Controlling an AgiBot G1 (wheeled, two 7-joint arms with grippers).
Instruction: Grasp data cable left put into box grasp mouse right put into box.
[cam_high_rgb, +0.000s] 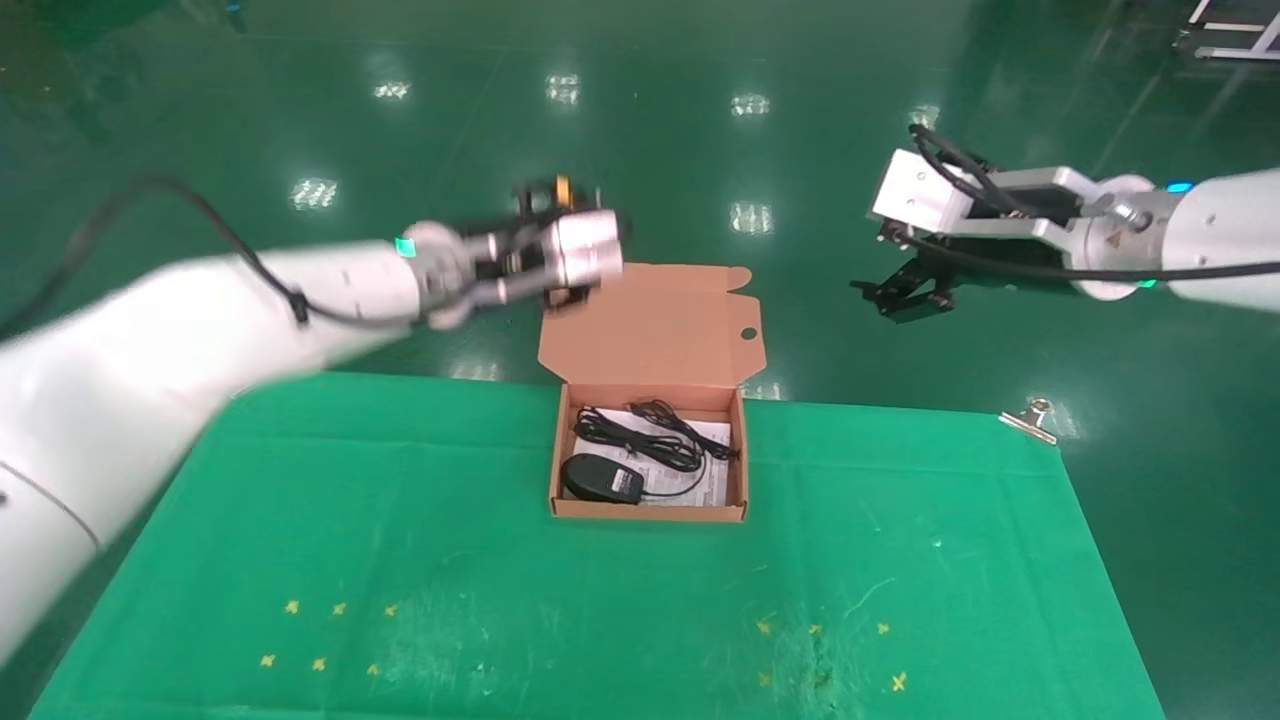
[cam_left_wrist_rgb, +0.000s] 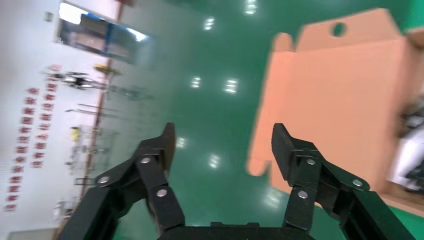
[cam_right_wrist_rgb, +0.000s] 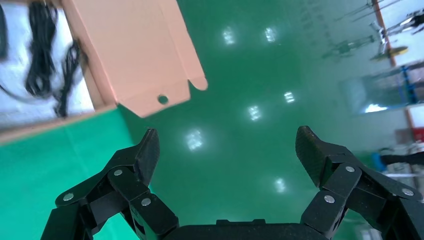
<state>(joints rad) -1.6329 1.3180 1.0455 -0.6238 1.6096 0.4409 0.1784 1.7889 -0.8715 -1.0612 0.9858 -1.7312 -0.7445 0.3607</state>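
The orange-brown box (cam_high_rgb: 559, 440) stands open on the green cloth, its lid (cam_high_rgb: 650, 325) leaning back. Inside lie the black data cable (cam_high_rgb: 632, 440) and the black mouse (cam_high_rgb: 598, 477) on a white printed sheet (cam_high_rgb: 715, 436). My left gripper (cam_high_rgb: 566, 292) is open and empty, raised behind the lid's left edge; its view shows the lid (cam_left_wrist_rgb: 340, 105) just beyond the fingers. My right gripper (cam_high_rgb: 905, 290) is open and empty, raised to the right of the box; its view shows the lid (cam_right_wrist_rgb: 135, 55) and the cable (cam_right_wrist_rgb: 42, 45).
The green cloth (cam_high_rgb: 400, 560) covers the table, with small yellow cross marks near the front. A metal binder clip (cam_high_rgb: 1030, 418) holds the cloth at the far right corner. Glossy green floor (cam_high_rgb: 700, 150) lies beyond the table.
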